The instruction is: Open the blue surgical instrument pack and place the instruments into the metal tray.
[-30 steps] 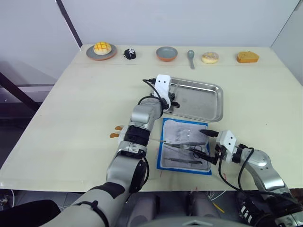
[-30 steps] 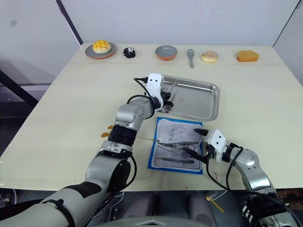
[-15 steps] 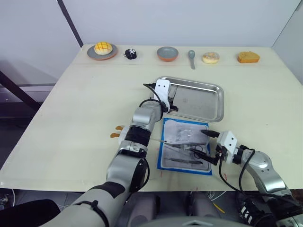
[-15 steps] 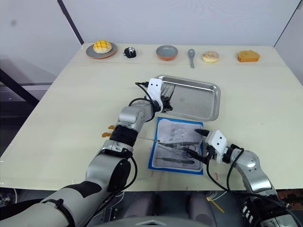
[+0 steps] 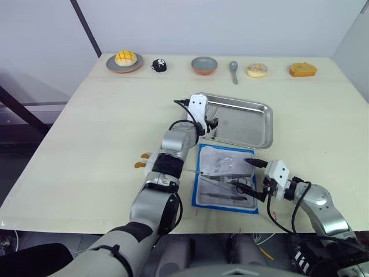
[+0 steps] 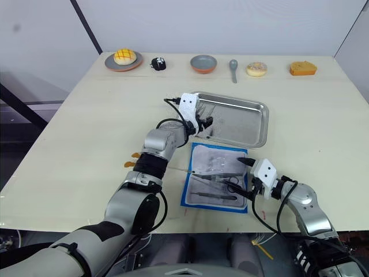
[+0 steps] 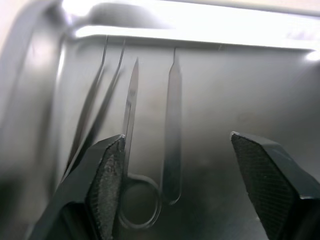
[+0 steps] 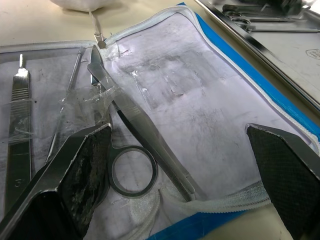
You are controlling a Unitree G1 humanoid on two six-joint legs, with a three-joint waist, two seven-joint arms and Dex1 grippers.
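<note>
Surface: a pale cream table (image 5: 86, 133) against a grey wall.
Head views, tray: the metal tray (image 5: 256, 127) lies at frame centre, above the pack.
Head views, pack: the blue surgical instrument pack (image 5: 225, 179) lies unfolded below centre, lining up, instruments (image 5: 228, 180) resting in it.
Head views, left gripper (image 5: 210, 124): over the tray's left end, fingers spread, gripping nothing.
Head views, right gripper (image 5: 258, 180): lower right, at the pack's right edge, fingers spread.
Back row: a bun on a plate (image 5: 124, 62), round bowl (image 5: 204, 65), spoon (image 5: 233, 69), doughnut (image 5: 256, 70) along the top.
Left wrist view: scissors (image 7: 131, 165), a flat handle (image 7: 172, 135) and tweezers (image 7: 95, 110) lie on the tray floor between wide-apart fingers.
Right wrist view: ring-handled scissors (image 8: 132, 120) and a scalpel handle (image 8: 17, 110) lie on the grey-white lining (image 8: 200, 115); fingers wide apart, empty.
</note>
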